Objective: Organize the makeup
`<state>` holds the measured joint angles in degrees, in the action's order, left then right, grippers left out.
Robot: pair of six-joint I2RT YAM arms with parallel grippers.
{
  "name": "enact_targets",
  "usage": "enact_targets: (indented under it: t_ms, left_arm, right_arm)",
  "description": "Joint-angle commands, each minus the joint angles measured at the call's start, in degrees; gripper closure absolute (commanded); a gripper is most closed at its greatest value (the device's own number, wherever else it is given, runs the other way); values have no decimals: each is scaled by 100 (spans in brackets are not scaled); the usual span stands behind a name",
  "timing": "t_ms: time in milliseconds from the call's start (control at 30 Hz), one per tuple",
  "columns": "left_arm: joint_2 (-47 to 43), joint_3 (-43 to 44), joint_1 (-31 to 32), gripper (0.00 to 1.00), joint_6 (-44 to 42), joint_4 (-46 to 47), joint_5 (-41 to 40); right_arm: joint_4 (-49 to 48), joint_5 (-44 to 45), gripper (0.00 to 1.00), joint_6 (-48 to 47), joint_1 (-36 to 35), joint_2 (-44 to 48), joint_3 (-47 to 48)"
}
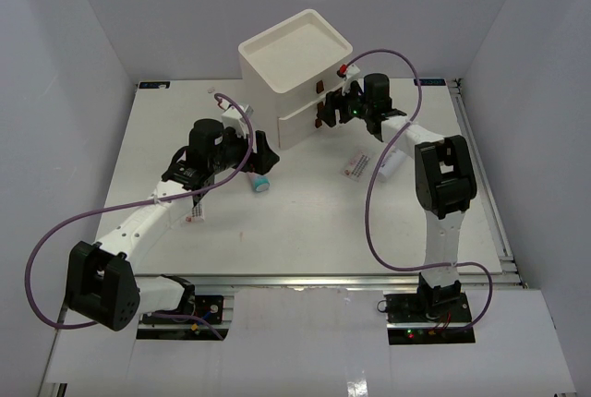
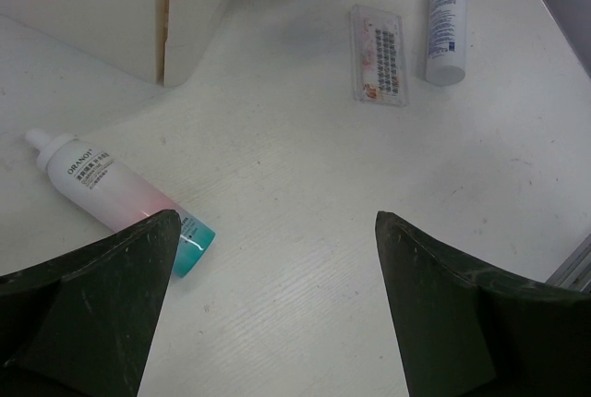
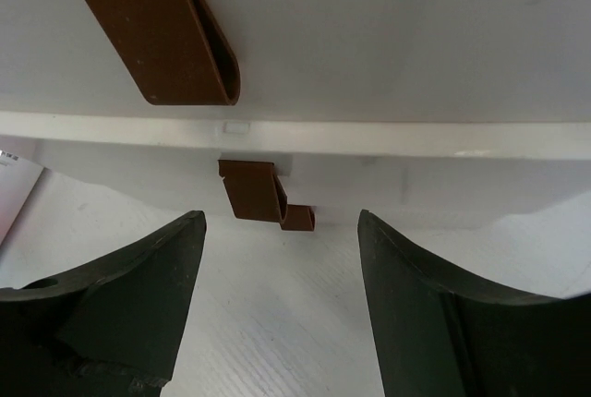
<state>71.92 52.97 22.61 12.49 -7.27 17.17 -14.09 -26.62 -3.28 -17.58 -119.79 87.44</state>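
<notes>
The makeup lies loose on the table. A pink tube with a teal cap (image 2: 115,196) (image 1: 261,185) rests just beside my left gripper (image 2: 277,268) (image 1: 268,164), which hangs open and empty over bare table. Farther right lie a flat red-printed packet (image 2: 379,54) (image 1: 355,166) and a white bottle (image 2: 446,28) (image 1: 388,162). Another packet (image 1: 197,213) lies under my left arm. My right gripper (image 3: 277,258) (image 1: 328,113) is open at the drawer box front, a little short of a dark red handle (image 3: 254,189), holding nothing.
The big white drawer box (image 1: 295,69) stands at the back centre, its drawer (image 1: 297,127) fronts facing toward the right arm. A second handle (image 3: 157,23) shows above the right gripper. White walls enclose the table on three sides.
</notes>
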Motion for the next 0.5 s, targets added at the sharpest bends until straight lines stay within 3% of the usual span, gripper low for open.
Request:
enact_targets:
  t_ms: [0,133,467]
  left_arm:
    - [-49,18,-46,2,-27,83,73]
    - [-54,20,-54,2,-20,85,85]
    - [-42,12,-54,2,-19,94,93]
  right_arm:
    - [99,64,27,-72,-107,-116,322]
    - [61,183,33,4,-171,-157,328]
    - [-29,534,64,183,-193,-153,410]
